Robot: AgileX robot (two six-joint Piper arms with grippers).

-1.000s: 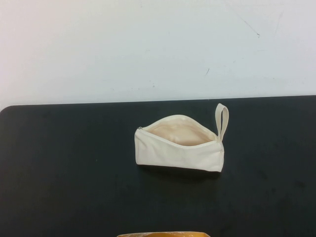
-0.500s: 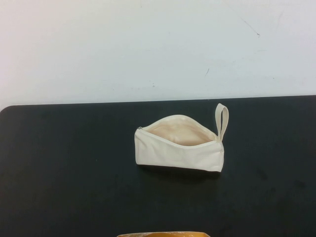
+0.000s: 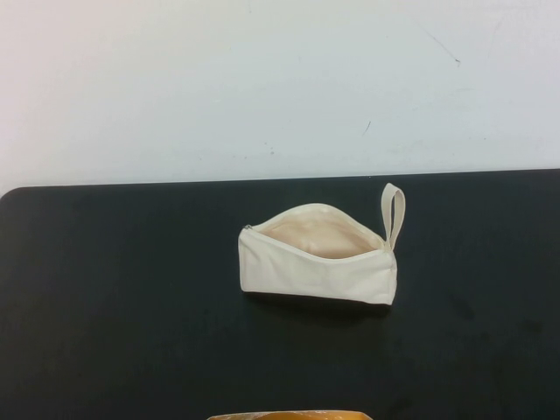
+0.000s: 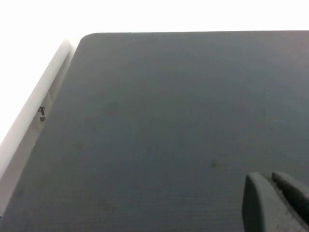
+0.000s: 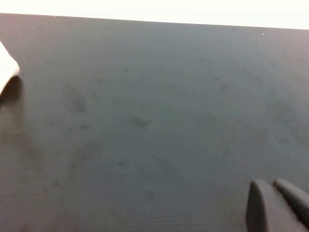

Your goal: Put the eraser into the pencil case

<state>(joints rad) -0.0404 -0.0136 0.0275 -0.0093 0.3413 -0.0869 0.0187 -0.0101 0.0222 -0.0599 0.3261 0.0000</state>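
Black table [image 3: 114, 306] fills the lower part of the high view; white wall [image 3: 262, 79] beyond its far edge. Neither arm appears in that view.

Pencil case [image 3: 317, 267]: cream-white, lying near the table's middle, slightly right of centre. Zip undone; mouth gapes toward the far side, pale beige lining [image 3: 317, 234] visible inside. Loop strap [image 3: 393, 215] at its right end, pointing toward the far edge. A white corner of the case [image 5: 7, 70] shows at the edge of the right wrist view.

Yellow-orange strip [image 3: 289, 416] at the near edge of the high view, middle; too little shows to say what it is.

Eraser: not seen on the table or in the visible part of the pouch mouth; cannot place it.

Left gripper [image 4: 273, 203]: low over bare table by its near edge; dark fingertips lie pressed together, clenched on nothing.

Right gripper [image 5: 275, 205]: low over bare table, case off to one side; fingertips likewise together, nothing between them.
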